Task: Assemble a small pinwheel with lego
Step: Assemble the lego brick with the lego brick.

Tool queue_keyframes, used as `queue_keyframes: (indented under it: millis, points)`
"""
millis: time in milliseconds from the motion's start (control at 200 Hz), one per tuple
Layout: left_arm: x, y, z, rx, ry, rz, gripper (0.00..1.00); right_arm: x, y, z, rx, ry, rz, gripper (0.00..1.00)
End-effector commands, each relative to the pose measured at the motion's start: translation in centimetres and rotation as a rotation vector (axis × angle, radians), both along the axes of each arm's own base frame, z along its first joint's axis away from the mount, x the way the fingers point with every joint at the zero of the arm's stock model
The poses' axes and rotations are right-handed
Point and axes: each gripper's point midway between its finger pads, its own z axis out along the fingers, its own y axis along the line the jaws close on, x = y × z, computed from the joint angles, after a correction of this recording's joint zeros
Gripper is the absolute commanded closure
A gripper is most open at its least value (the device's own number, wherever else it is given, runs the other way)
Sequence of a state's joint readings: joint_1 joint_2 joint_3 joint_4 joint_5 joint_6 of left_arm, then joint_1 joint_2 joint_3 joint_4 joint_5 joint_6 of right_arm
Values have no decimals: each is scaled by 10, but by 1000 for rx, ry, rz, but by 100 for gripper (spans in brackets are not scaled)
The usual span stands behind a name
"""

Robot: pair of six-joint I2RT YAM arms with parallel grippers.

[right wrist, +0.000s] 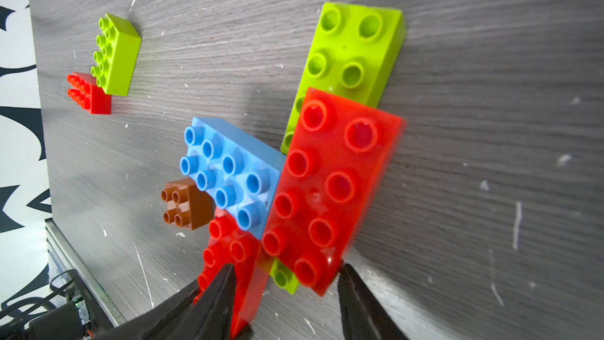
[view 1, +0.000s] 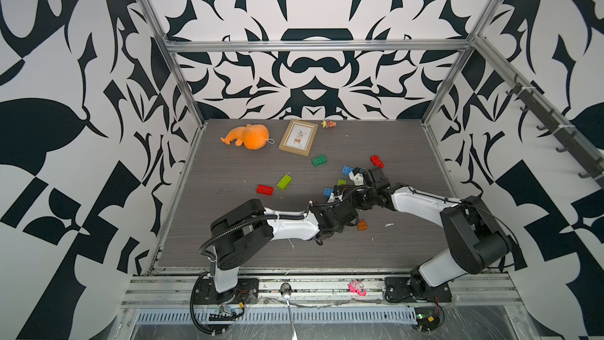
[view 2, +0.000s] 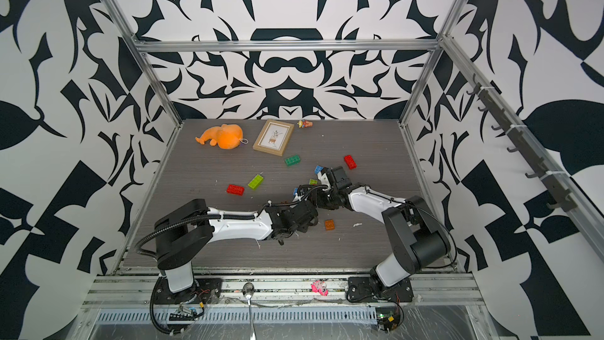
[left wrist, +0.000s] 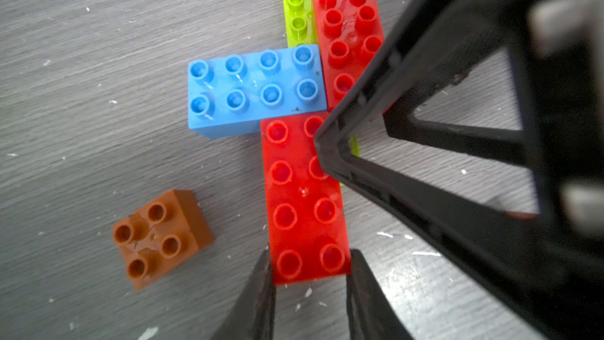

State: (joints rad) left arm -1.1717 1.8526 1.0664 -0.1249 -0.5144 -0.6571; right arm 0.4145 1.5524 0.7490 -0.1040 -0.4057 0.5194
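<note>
**Top views.** The left arm (view 1: 287, 224) and right arm (view 1: 411, 201) are standing wrist to wrist above the partly built pinwheel (view 1: 327, 192). It is lying on the table (view 1: 228, 224) between the centre and the right edge, largely hidden beneath them. A dark green brick (view 1: 319, 160) is lying nearer the back edge, probably as stock.

**Left wrist view.** The left gripper (left wrist: 310, 258) is pinching the end of the near red brick (left wrist: 305, 204), apparently anchoring the assembly against pressing. This brick, the blue brick (left wrist: 256, 88) and the far red brick (left wrist: 349, 37) are sitting as vanes over a lime brick (left wrist: 299, 4). An orange-brown square brick (left wrist: 161, 238) is lying just beside them.

**Right wrist view.** The right gripper (right wrist: 287, 268) is straddling the far red brick's end, presumably for seating it. Whether its fingers are clamping the brick cannot be told.
</note>
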Motion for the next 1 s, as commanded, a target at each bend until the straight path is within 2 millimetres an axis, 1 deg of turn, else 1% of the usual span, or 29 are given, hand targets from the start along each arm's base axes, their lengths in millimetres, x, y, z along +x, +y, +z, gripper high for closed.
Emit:
queue_keyframes:
  millis: [0,125,265,430,545,660,825,875,945,995]
  points:
    - [2,5,0,23,14,12,73,-13,-22,-21,-91,70,-39,42]
    - [2,4,1,22,15,10,72,-13,-20,-21,-76,74,-38,34]
    - [2,4,3,18,13,10,68,-13,-18,-19,-58,70,-33,29]
    - [3,4,10,12,4,8,53,-13,-20,-18,-62,68,-37,25]
    - [3,5,17,-3,-7,7,44,-12,-19,-17,-57,62,-36,22]
    - [3,5,27,-27,-17,-3,36,-12,-12,-9,-15,53,-20,20]
    - [-3,9,47,-92,-24,-22,28,-9,-2,9,56,23,7,11]
    - [-6,14,55,-113,-26,-23,26,-8,2,15,78,13,12,10]
    - [-11,26,65,-139,-36,-14,23,-7,5,22,99,7,15,8]
    - [-15,36,73,-168,-45,-9,20,-7,8,27,118,5,19,4]
